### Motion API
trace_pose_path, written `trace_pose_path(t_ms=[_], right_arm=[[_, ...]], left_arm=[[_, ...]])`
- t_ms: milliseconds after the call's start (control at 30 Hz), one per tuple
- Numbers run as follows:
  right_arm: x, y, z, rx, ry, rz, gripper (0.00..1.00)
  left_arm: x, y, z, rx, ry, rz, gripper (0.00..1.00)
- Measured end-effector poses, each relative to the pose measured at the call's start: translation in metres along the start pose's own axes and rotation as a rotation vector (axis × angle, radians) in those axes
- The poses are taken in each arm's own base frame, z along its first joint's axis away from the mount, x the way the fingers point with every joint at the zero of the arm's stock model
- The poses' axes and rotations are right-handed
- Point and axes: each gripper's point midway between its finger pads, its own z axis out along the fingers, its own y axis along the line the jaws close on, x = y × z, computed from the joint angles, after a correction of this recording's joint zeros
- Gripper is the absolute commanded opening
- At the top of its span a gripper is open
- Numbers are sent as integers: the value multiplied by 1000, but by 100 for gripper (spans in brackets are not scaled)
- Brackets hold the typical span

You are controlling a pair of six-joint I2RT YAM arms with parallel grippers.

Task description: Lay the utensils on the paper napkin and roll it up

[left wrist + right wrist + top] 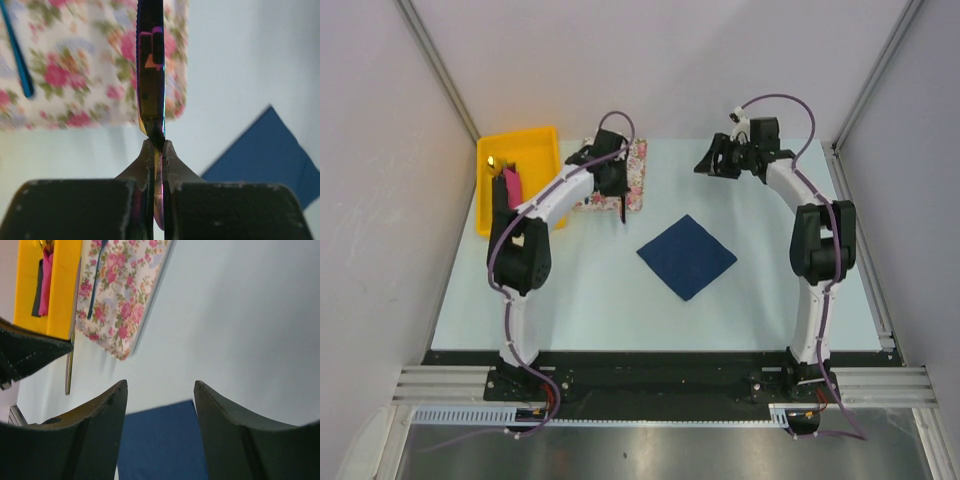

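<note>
Paper napkin (pixel 687 256): navy square, flat on the pale bench (pixel 580 290), centre of the overhead frame, turned corner-on like a diamond, nothing on it. Floral mat (pixel 120 295) lies upper left of the napkin, well apart from it, partly under the left arm. Yellow bin (pixel 535 145) sits just left of the mat, at the bench's upper-left corner. Right gripper (pixel 160 385): jaws spread, holding nothing, upper right of the overhead frame; its wrist view shows the napkin edge below it. Left gripper (pixel 156 145): jaws pinching the tan-orange utensil (pixel 150 85) near its middle, at the mat's lower right edge; the blade shows a purple-blue sheen close up. Blue-handled utensil (pixel 17 55) lies on the mat. Pink block (pixel 46 275) and black block (pixel 37 285) sit in the bin.
</note>
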Motion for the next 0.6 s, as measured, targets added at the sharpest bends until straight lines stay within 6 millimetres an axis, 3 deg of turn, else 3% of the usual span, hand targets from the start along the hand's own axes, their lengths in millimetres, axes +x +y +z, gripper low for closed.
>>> trace_pose_path(t_ms=[200, 333, 500, 600], right_arm=[[23, -5, -55, 71, 20, -13, 70], [36, -5, -86, 94, 13, -22, 74], [56, -10, -101, 112, 31, -42, 100], [68, -14, -104, 124, 50, -39, 100]], left_arm=[[59, -51, -33, 57, 33, 32, 0], [87, -82, -39, 94, 50, 55, 0], [106, -115, -45, 128, 50, 79, 0], [112, -134, -42, 146, 48, 88, 0]])
